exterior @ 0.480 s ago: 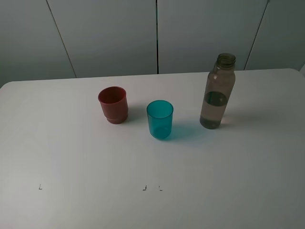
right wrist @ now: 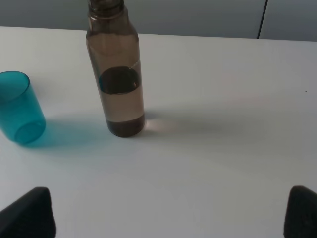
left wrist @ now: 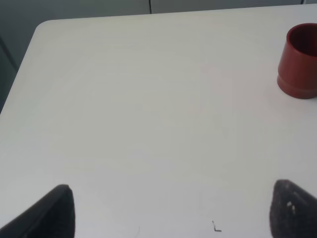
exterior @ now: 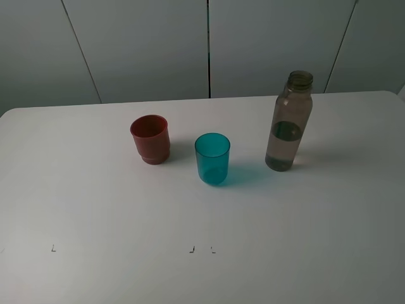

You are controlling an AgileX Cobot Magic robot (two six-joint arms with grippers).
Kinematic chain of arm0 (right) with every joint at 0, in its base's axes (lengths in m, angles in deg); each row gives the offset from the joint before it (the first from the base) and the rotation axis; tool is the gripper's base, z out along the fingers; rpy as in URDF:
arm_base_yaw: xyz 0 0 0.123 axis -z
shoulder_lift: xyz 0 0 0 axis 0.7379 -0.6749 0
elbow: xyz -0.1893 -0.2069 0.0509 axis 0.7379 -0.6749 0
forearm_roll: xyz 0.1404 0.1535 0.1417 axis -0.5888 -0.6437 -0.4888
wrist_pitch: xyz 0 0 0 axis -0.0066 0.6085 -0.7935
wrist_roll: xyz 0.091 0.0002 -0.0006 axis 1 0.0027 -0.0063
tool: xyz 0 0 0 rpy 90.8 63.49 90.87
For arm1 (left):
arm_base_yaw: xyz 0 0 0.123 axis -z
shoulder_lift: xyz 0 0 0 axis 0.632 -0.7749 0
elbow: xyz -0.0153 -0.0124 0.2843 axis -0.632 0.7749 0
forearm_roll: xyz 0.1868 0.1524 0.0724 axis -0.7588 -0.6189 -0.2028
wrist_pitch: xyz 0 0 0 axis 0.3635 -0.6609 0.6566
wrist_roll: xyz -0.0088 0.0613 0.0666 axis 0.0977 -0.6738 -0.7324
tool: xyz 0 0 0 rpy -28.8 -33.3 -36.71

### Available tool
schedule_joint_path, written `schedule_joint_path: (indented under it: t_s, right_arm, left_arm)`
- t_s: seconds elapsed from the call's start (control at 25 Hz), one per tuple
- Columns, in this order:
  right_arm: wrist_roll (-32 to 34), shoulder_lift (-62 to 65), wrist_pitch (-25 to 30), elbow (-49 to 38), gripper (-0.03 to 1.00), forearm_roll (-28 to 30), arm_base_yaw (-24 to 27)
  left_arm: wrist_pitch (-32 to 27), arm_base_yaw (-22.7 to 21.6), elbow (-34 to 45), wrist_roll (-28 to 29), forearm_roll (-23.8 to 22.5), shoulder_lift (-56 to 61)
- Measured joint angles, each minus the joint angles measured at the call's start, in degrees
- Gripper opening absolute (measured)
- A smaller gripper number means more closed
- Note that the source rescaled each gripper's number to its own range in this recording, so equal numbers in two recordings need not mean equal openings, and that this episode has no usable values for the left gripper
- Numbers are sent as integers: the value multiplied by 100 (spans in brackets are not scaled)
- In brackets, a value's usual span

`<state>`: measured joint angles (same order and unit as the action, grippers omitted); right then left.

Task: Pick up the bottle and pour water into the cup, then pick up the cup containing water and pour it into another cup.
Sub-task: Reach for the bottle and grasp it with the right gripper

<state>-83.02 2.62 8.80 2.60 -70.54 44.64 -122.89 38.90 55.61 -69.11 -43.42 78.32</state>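
Three vessels upright, nothing gripped yet

Both sets of jaws stand wide apart and empty: the right gripper (right wrist: pixel 163 213) faces the bottle (exterior: pixel 290 123), and the left gripper (left wrist: pixel 171 213) looks toward the red cup (exterior: pixel 150 138). The bottle stands on the right, well apart from the teal cup (exterior: pixel 212 158) at the middle. Tall, slim, uncapped and part full, it could topple or slop if a finger nudges it off-centre. The table (exterior: pixel 95 209) is smooth matte white, with grey wall panels (exterior: pixel 145 44) behind

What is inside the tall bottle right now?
The bottle holds liquid up to about half its height, visible through the tinted wall. The tint hides the liquid's true colour.
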Motion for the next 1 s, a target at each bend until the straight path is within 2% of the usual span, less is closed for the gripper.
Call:
schedule_joint_path:
  t_s: [1.0]
  right_arm:
    - [0,0,0,0,100,0,0]
  left_arm:
    - [0,0,0,0,0,0]
